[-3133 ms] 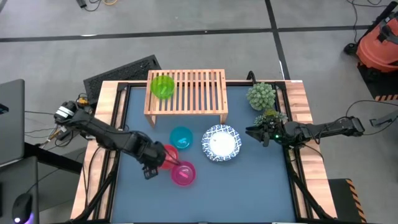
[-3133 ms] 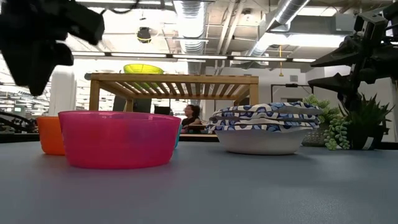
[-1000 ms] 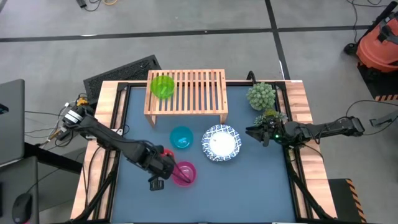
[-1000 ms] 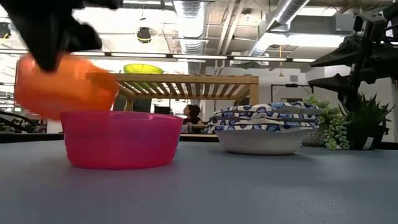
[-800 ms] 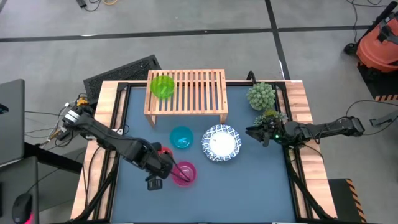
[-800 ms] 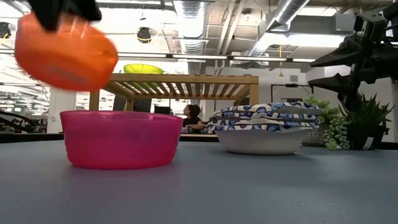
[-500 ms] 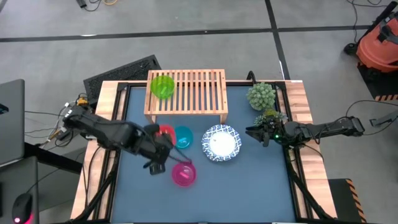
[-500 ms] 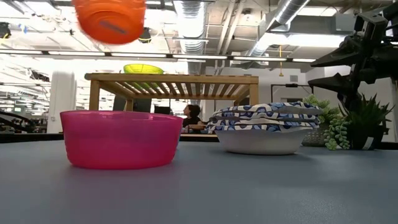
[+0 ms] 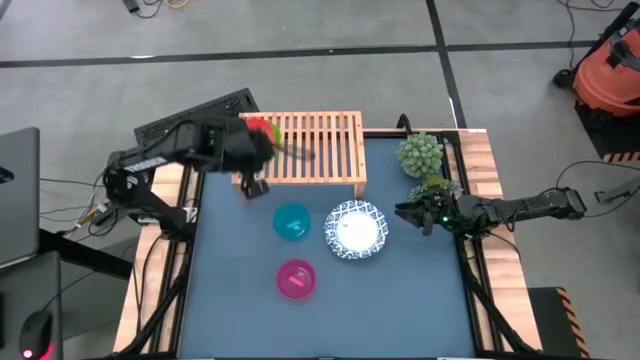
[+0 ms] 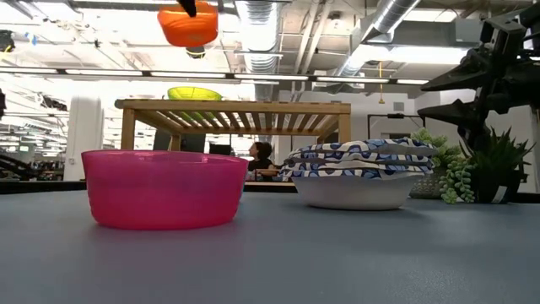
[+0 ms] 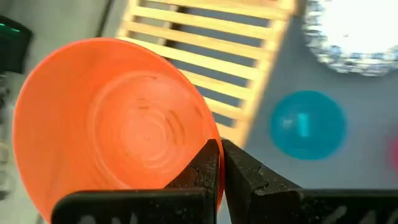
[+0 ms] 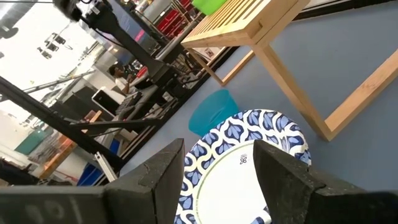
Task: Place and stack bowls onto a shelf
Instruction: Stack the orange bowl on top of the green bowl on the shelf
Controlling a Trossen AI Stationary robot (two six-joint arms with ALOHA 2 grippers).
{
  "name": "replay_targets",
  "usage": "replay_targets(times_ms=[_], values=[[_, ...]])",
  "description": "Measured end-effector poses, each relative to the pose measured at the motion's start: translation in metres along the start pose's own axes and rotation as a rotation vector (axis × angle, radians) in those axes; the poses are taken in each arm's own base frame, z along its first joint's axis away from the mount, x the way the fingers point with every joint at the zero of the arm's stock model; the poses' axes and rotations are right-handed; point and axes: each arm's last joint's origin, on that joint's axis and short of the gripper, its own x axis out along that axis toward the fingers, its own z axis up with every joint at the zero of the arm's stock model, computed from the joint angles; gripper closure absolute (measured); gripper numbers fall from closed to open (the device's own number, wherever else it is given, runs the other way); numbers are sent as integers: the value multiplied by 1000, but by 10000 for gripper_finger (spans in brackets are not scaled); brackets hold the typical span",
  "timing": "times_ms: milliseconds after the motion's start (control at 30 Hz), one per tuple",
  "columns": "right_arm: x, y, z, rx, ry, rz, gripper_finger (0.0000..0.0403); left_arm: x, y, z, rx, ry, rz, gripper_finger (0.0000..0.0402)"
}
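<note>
My left gripper (image 9: 256, 135) hangs above the left end of the wooden shelf (image 9: 318, 150), shut on a red-orange bowl (image 9: 263, 127), which shows high above the shelf top (image 10: 236, 107) in the low view. A green bowl (image 10: 194, 93) sits on that end of the shelf, mostly hidden in the high view by the held bowl. On the table in front of the shelf stand a teal bowl (image 9: 291, 221), two stacked white bowls with blue rims (image 9: 355, 229) and a magenta bowl (image 9: 295, 279). My right gripper (image 9: 412, 213) waits open at the right edge. My left gripper pinches the red-orange bowl's rim (image 11: 213, 142), one finger (image 11: 205, 167) on the inner side of the wall and the other on the outer side. The fingers slant down from above. The bowl hangs lifted clear, tilted, above the shelf's left end.
A potted green plant (image 9: 420, 155) stands at the far right corner, with a second plant (image 10: 498, 165) near my right gripper. The table has a raised wooden border (image 9: 172, 180). Bare blue table lies near the front edge.
My left gripper has risen from beside the magenta bowl and swung toward the far edge, tipping as it went. It carried the red-orange bowl up and over to above the shelf's left end. The other bowls have stayed in place.
</note>
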Motion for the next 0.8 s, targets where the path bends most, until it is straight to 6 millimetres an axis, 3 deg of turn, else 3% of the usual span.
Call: replay_targets(times_ms=[267,467,800], values=[[1,-3,3,5,-26,-26,184,24,54,4,87,46,80,401],[1,-4,4,8,-42,-43,184,37,84,4,98,20,59,401],[2,-8,8,12,-78,-81,184,72,94,9,299,84,-90,401]])
